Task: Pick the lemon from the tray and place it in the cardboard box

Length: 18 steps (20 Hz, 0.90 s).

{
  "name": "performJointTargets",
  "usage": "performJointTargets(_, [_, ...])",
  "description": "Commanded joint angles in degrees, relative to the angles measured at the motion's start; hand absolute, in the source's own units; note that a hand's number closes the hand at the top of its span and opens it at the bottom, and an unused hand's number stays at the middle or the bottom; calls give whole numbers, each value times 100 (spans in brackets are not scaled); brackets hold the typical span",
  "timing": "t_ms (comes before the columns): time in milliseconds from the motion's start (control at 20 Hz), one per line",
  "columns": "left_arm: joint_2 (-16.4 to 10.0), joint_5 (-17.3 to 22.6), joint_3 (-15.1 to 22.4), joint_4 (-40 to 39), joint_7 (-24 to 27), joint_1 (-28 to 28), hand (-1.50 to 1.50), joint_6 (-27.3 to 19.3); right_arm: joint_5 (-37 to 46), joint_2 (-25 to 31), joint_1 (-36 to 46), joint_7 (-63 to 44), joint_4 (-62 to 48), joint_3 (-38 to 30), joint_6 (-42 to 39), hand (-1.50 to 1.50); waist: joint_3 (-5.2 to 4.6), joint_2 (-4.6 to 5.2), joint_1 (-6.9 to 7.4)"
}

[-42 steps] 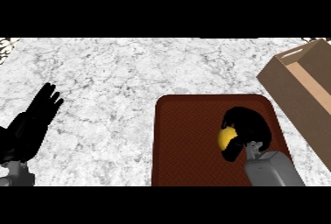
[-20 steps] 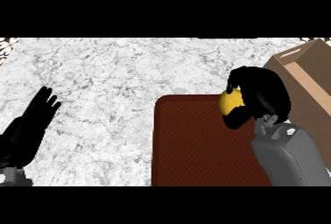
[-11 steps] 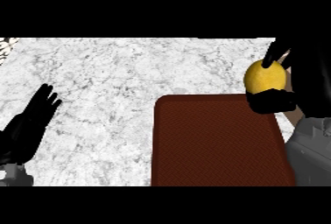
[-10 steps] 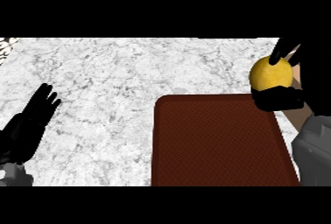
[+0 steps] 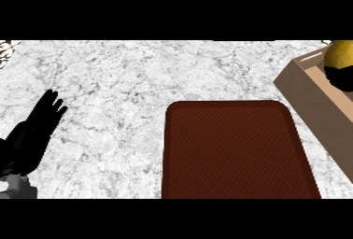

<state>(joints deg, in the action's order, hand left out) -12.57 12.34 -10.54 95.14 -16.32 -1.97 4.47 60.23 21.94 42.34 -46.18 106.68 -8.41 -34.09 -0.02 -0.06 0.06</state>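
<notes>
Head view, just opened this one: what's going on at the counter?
The lemon is off the brown tray and shows at the view's upper right edge, at the open top of the cardboard box. Whether it is already set down inside cannot be told. Part of the right hand shows just below the lemon, against it; the rest is cut off, so its grip cannot be judged. The left hand rests open at the lower left, holding nothing.

Kitchen: white-grey marble countertop [image 5: 138,79] w/ brown tray [image 5: 234,154] & cardboard box [image 5: 312,103].
</notes>
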Motion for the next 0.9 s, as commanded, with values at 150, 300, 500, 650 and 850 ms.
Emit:
performJointTargets(150, [82, -163, 17, -335, 182, -188, 0, -25, -259, 643, -465, 991, -715, -693, 516, 150, 2, 14, -3])
performJointTargets(300, [-2, -5, -87, -354, 195, -161, 0, 169, -186, 805, -562, 1482, -1234, -753, 1047, 150, 2, 19, 22])
performJointTargets(500, [-57, 25, -207, -538, 409, -163, 0, 304, -217, 773, -873, 1892, -1647, -912, 1612, 150, 1, 17, 12])
performJointTargets(650, [-43, 76, -183, 102, 57, 223, 0, 256, -62, 639, -1035, 2207, -2316, -749, 2107, 150, 3, 14, 54])
performJointTargets(850, [-102, 104, -321, -284, 14, -244, 0, 178, -462, 574, -1116, 2542, -2765, -1006, 2206, 150, 2, 16, 16])
